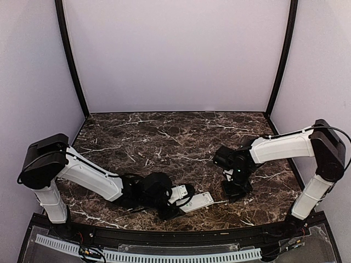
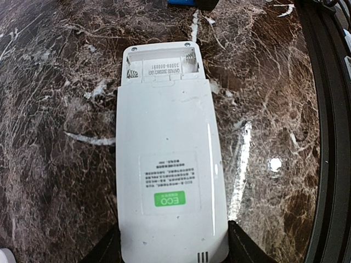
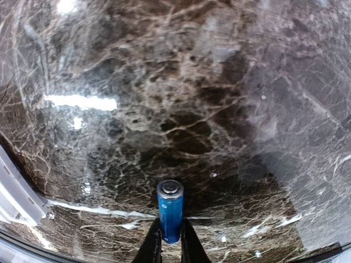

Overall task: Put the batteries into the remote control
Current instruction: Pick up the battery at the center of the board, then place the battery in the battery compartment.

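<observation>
The white remote control [image 2: 170, 164] lies back-up on the marble table, its battery compartment [image 2: 159, 66] open and empty at the far end. My left gripper [image 2: 173, 246] is shut on the remote's near end, one finger [image 2: 244, 246] on each long side. In the top view the remote [image 1: 200, 201] sticks out to the right of the left gripper [image 1: 184, 196]. My right gripper [image 3: 170, 233] is shut on a blue battery [image 3: 170, 211], held end-up just above the table. It hovers to the right of the remote [image 1: 237, 189]. A blue sliver [image 2: 181, 2] shows past the compartment. No second battery is clearly seen.
The dark marble table [image 1: 164, 137] is walled at the back and sides. A black rail [image 1: 164, 233] runs along the near edge. A white ridged plastic edge [image 3: 16, 192] shows at the left of the right wrist view. A small white piece [image 2: 3, 255] sits at the left wrist view's corner.
</observation>
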`<state>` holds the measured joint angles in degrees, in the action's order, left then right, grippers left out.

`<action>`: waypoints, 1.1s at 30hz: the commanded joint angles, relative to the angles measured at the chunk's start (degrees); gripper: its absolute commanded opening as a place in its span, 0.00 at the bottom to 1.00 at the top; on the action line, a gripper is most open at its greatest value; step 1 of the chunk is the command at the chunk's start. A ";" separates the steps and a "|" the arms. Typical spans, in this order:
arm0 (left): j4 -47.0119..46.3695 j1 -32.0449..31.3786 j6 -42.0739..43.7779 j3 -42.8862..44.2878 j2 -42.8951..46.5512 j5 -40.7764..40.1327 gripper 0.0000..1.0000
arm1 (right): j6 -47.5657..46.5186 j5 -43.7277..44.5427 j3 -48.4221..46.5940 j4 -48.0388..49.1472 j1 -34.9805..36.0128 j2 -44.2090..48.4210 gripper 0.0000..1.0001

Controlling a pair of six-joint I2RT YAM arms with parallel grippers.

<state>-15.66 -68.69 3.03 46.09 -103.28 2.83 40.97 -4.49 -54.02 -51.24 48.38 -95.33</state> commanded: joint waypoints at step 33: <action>10.32 0.79 2.77 -1.32 -0.89 -0.81 0.27 | -16.17 -20.91 -24.23 -18.38 1.36 -15.38 0.00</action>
<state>-14.02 -68.40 4.71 46.85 -103.22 3.42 26.72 -25.65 -76.07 -65.60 49.23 -109.06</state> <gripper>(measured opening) 0.568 0.049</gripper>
